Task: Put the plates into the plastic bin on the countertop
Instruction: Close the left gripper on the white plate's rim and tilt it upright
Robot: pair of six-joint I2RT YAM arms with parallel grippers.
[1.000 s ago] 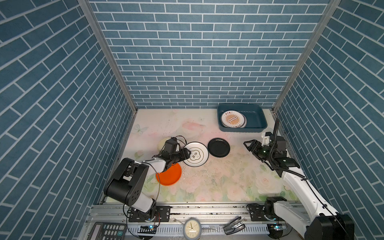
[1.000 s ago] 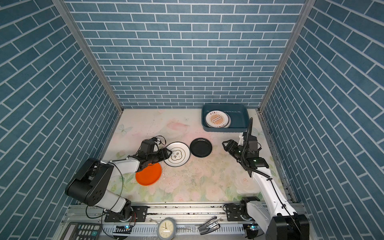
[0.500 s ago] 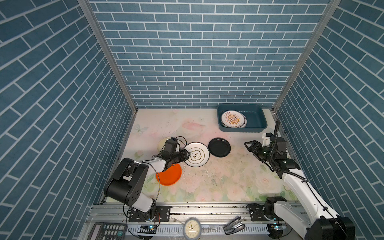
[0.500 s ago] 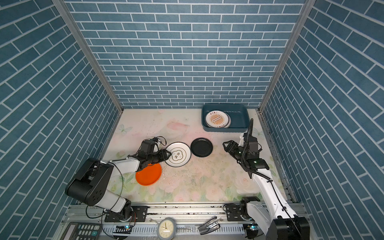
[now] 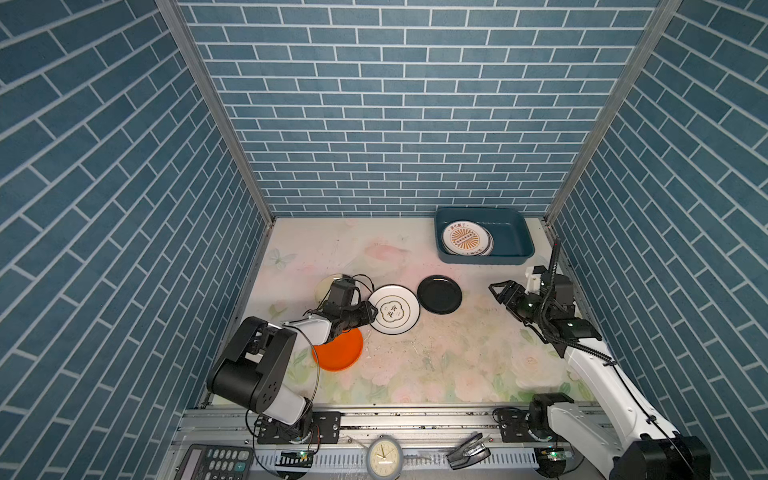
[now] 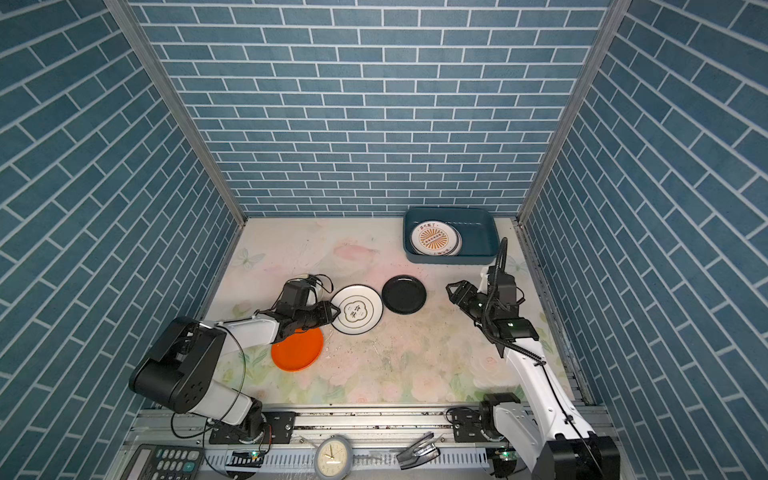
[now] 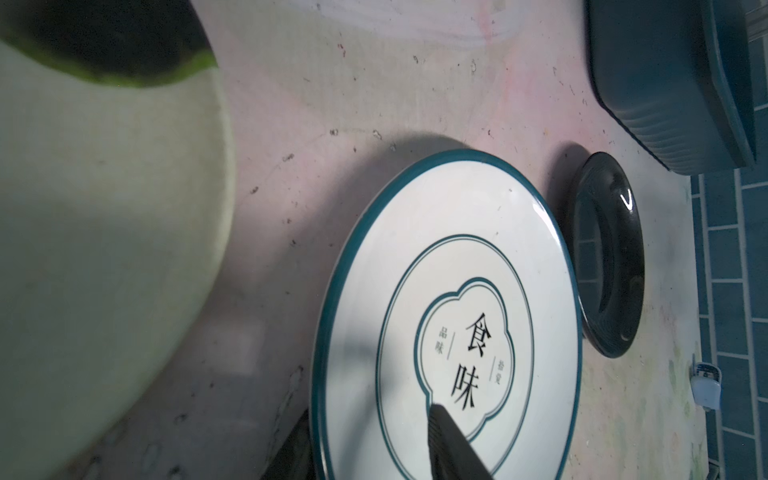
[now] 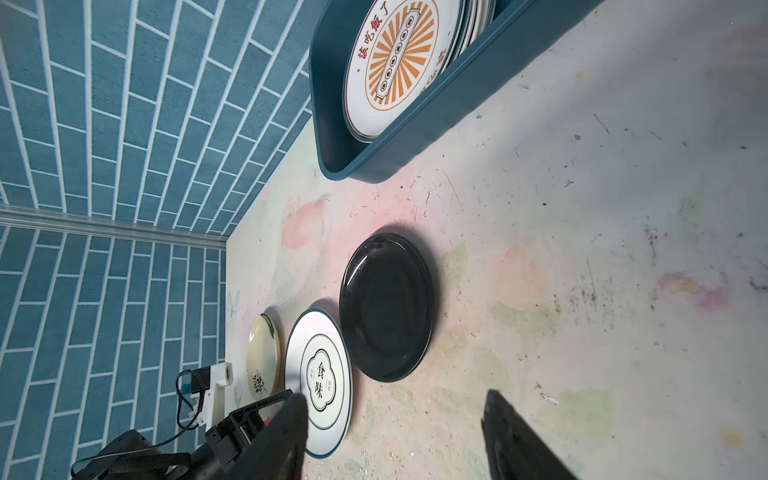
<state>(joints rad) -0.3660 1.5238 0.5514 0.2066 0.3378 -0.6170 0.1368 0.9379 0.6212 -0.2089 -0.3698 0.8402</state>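
Found the job partly done: one desk (image 5: 415, 365), with one bin (image 5: 486, 258) at its far right corner already holding a stack (image 5: 466, 237) of plates too overlapped to count. Counted four more out on the desk: white plate (image 5: 395, 309), black plate (image 5: 439, 294), orange plate (image 5: 338, 353) and cream plate (image 5: 323, 287), half under the left arm. Saw the left pincer (image 5: 371, 312) astride the white plate's rim, grip impossible to confirm, and the right pincer (image 5: 498, 287) spread apart, empty, near the black plate.
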